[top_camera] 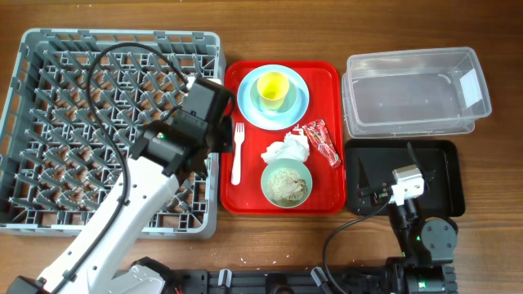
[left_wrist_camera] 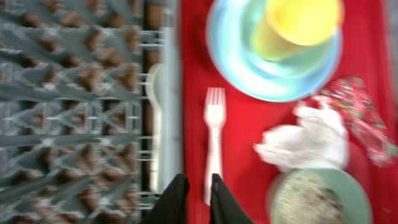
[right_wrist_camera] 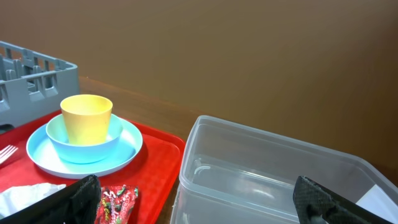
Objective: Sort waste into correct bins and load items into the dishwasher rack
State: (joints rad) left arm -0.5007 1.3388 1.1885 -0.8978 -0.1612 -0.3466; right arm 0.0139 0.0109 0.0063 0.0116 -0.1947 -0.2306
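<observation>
Jaws wide — right gripper (right_wrist_camera: 200,202), near-closed — left gripper (left_wrist_camera: 194,198)

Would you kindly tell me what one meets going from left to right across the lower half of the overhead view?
Grey rack → white fork → green bowl → red wrapper → black tray.
</observation>
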